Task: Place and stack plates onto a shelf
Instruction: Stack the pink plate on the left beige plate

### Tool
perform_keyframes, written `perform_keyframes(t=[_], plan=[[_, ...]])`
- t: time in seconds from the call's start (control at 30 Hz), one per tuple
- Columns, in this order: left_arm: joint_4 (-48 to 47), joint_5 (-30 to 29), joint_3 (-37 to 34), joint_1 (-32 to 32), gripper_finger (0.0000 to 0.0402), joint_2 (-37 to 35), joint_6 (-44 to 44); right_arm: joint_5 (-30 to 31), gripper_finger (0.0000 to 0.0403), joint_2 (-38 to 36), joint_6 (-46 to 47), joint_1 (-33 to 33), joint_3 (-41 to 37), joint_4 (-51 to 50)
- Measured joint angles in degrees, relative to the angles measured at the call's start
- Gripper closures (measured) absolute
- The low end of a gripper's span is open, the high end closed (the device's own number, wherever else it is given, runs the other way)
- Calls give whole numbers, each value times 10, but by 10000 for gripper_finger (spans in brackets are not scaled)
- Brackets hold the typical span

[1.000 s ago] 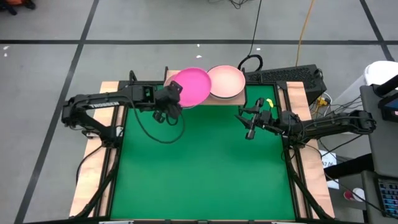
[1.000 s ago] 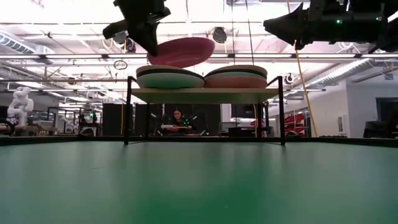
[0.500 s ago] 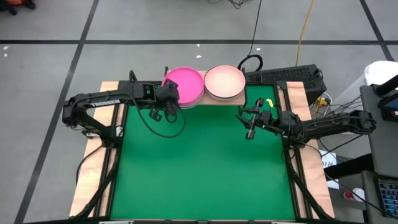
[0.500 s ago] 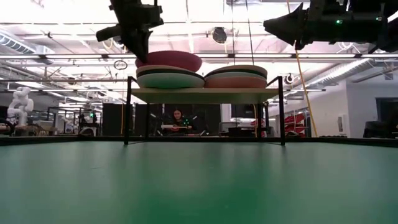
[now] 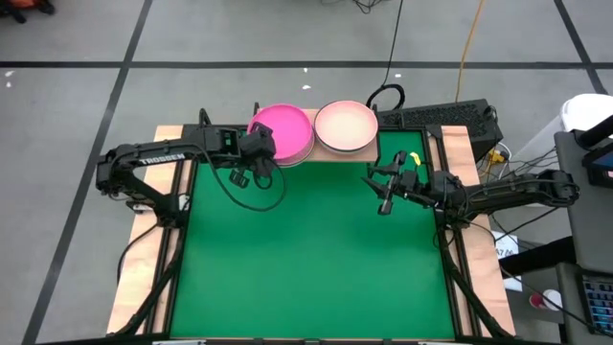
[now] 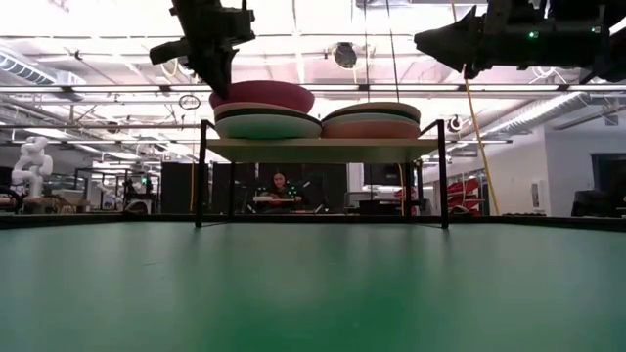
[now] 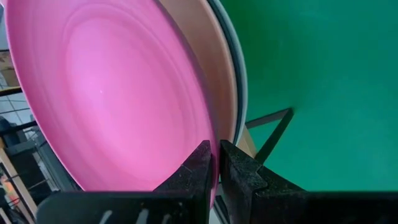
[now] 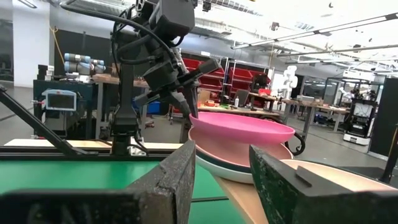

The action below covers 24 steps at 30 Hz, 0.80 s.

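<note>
- Left gripper (image 5: 257, 159) sits at the near-left rim of the magenta plate (image 5: 282, 130), fingers pinched on that rim; left wrist view shows both fingertips (image 7: 200, 163) squeezing the thin edge w/ almost no gap.
- Magenta plate lies on top of the left stack on the shelf (image 6: 323, 149). Low view shows it roughly level over a peach plate and a pale mint-white plate (image 6: 266, 126).
- Right stack: pale pink plate (image 5: 346, 126) on top, just beside the left stack, rims near touching.
- Right gripper (image 5: 384, 204) hangs over the green mat (image 5: 316, 259), well apart from the shelf, holding nothing; fingers spread, per right wrist view.
- Handling, my guess: plates are stiff, light, matte, so not too slippery, but prob. brittle. Rim is the only real hold; a shallow lip gives little bite, so a one-sided pinch lets a plate tilt.
- Risk: shelf is narrow on thin legs; a sideways nudge on let-go could shift the stack.
- Views: high view gives stack layout and both arms but hides stack depth. Low view shows the layers, and a person seated behind the shelf. Only the left wrist view proves the grip.
</note>
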Motion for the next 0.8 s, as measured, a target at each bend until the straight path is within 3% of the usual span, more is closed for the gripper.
perform_keyframes(t=[0.8], plan=[[41,1,0,0,370,0,-23,0,271,0,-19,0,0,-8]])
